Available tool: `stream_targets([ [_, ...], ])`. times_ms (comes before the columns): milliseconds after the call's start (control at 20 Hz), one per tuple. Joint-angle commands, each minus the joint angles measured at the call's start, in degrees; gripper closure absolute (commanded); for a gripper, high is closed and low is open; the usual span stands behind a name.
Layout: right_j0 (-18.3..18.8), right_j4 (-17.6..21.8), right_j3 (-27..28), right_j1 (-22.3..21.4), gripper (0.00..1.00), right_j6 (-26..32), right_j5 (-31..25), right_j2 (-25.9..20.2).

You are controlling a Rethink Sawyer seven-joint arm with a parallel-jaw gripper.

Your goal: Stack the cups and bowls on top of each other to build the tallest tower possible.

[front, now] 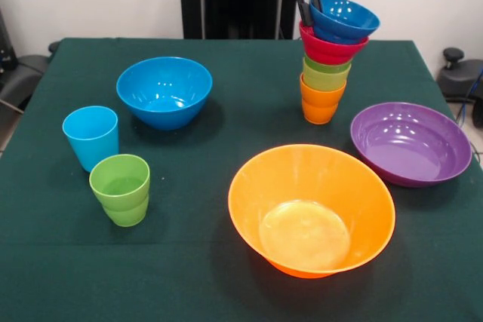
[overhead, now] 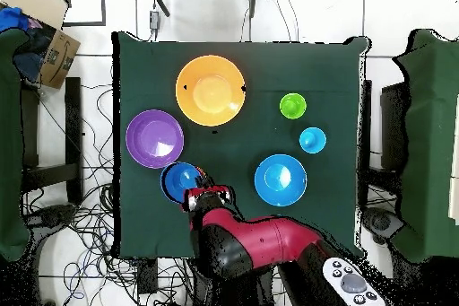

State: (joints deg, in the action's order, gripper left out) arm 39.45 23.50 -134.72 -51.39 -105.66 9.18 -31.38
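Note:
The tower (front: 324, 73) stands at the back right: an orange cup (front: 320, 105) lowest, a yellowish cup and a lime green cup (front: 326, 65) nested above it, then a red bowl (front: 330, 50). A small blue bowl (front: 346, 19) sits tilted on top. My gripper (front: 312, 13) comes down from above, one finger inside and one outside that bowl's left rim, shut on it. In the overhead view the gripper (overhead: 196, 187) is at the edge of the same blue bowl (overhead: 179, 180).
A second blue bowl (front: 164, 90) (overhead: 280, 179), a light blue cup (front: 91, 136) (overhead: 312, 140) and a green stepped cup (front: 121, 188) (overhead: 292, 106) stand at the left. A large orange bowl (front: 311, 209) (overhead: 211, 90) and a purple bowl (front: 410, 142) (overhead: 154, 138) lie near the tower.

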Motion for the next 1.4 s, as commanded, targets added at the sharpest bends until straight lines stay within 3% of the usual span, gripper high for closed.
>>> stream_targets([
  [50, -1.5, 0.7, 2.7, 1.6, 1.0, -6.7, -0.6, -0.7],
  [450, -1.4, 2.5, 2.6, 0.7, 1.0, -4.6, -1.8, 1.4],
  [1400, 2.3, 4.0, 2.1, 1.3, 1.0, -3.2, -3.7, -1.5],
])
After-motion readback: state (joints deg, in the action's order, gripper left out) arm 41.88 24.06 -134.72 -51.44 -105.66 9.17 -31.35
